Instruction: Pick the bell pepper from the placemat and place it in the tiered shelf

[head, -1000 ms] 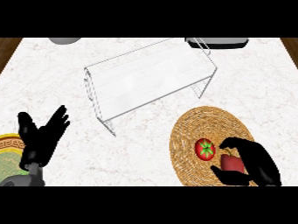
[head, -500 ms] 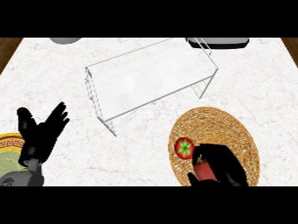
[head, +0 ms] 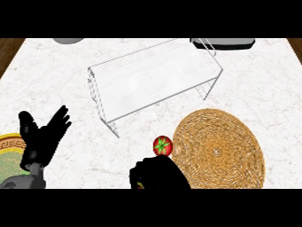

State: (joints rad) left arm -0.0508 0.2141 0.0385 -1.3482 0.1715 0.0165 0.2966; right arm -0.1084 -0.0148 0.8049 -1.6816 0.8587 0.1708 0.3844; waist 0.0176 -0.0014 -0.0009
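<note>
The right hand curls just below the pepper — whether it pinches it I cannot tell — and the pepper is already off the mat.

Right robot hand hides bell pepper underside; grip unclear.

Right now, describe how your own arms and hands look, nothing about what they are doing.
Each robot hand is matte black with slim, jointed fingers and a thumb: the left robot hand shows them plainly, the right robot hand appears as a dark rounded mass. A grey forearm shows below the left one. No cables or markings are visible.
</note>
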